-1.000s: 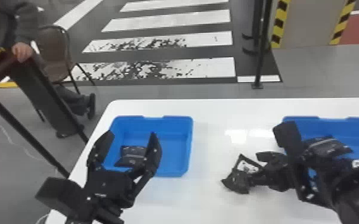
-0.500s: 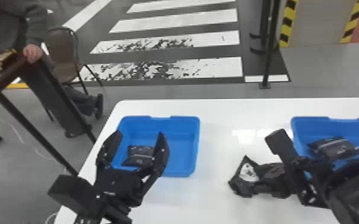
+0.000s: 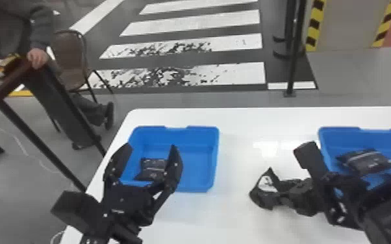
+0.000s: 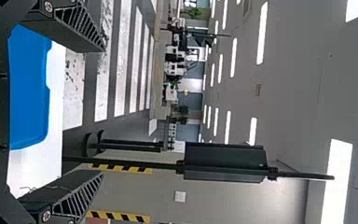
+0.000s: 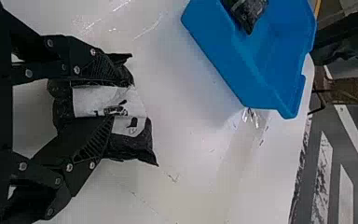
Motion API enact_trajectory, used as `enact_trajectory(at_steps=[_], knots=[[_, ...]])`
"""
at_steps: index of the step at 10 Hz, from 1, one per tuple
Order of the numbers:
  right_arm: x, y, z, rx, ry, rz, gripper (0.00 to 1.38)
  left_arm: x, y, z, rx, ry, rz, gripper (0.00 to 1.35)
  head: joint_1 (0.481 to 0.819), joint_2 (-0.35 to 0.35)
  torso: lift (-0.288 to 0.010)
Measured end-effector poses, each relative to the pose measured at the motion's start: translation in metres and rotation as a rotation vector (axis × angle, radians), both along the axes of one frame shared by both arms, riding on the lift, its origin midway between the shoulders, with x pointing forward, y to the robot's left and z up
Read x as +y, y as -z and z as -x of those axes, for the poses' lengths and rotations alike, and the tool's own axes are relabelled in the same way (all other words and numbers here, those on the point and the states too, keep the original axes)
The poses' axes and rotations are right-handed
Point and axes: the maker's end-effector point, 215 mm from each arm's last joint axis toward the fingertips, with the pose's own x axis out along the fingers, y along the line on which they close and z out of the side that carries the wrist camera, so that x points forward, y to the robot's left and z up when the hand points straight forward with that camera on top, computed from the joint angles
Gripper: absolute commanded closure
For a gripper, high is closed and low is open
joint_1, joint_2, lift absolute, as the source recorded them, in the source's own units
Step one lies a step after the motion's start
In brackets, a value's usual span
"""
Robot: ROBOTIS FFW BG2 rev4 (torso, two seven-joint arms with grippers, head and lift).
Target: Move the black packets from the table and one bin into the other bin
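Left bin (image 3: 199, 183): blue, on the white table (image 3: 237, 224), one black packet (image 3: 151, 168) inside. Left gripper (image 3: 150, 148): over the left bin's near-left part, fingers spread wide, nothing between them. Right gripper (image 3: 276, 191): right of the left bin, well apart, fingers partly closed, pinching one white-labelled packet (image 5: 86, 100). This packet: to the right of the left bin and nearer the robot; whether it touches the table, cannot tell. Right bin (image 3: 337, 131): blue, well to the left bin's right, another black packet (image 3: 368, 162) inside.
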Motion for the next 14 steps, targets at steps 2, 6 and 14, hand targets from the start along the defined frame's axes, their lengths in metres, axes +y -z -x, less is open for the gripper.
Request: enact_trajectory(at_steps=[2, 6, 14], knots=[[-0.012, -0.057, -0.027, -0.134, 0.061, -0.073, 1.15, 0.0, -0.001, 0.001, -0.003, 0.0, -0.001, 0.1, 0.695, 0.221, -0.11], [-0.112, -0.168, -0.068, -0.393, 0.269, -0.092, 1.15, 0.002, -0.003, 0.002, -0.011, -0.004, -0.004, 0.1, 0.695, 0.103, -0.11], [-0.254, -0.141, -0.016, -0.388, 0.523, -0.017, 0.16, 0.001, -0.011, 0.001, -0.037, -0.003, -0.022, 0.1, 0.695, -0.081, -0.11]])
